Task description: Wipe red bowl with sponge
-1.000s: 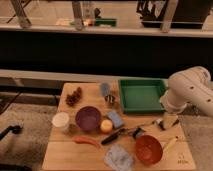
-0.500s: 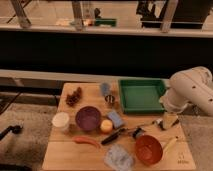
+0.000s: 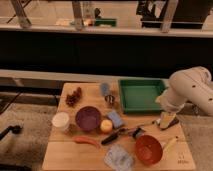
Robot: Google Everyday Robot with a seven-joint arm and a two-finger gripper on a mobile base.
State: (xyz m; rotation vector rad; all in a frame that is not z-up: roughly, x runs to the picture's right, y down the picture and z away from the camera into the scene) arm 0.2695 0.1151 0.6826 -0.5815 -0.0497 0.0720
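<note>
Claw (image 3: 167, 120) out on the right side of the bench (image 3: 62, 159), hanging low off the bulky white arm (image 3: 191, 91), fingers apart and nothing in them. The sponge (image 3: 115, 119) lies mid-bench, well to the claw's left, just beside the purple bowl (image 3: 88, 118) and close to a small yellow ball (image 3: 106, 126). So the job in hand looks like the pick-up.

It's a tight spot. The claw wants to come in from above and straddle the sponge's short side, keeping its fingers off the ball and the purple rim. A soft block will squash, so close gently but fully. A dark-handled tool (image 3: 114, 137) lies across the path to the red bowl (image 3: 148, 149), which sits near the front edge on the right; lift clear before crossing. A pale cloth (image 3: 119, 158) lies just left of that bowl: not the target.

The bench is pale wood and crowded, with a green tray (image 3: 141, 82) at the back right. Behind it run a dark low wall and a ledge, with metal frame legs beyond.
</note>
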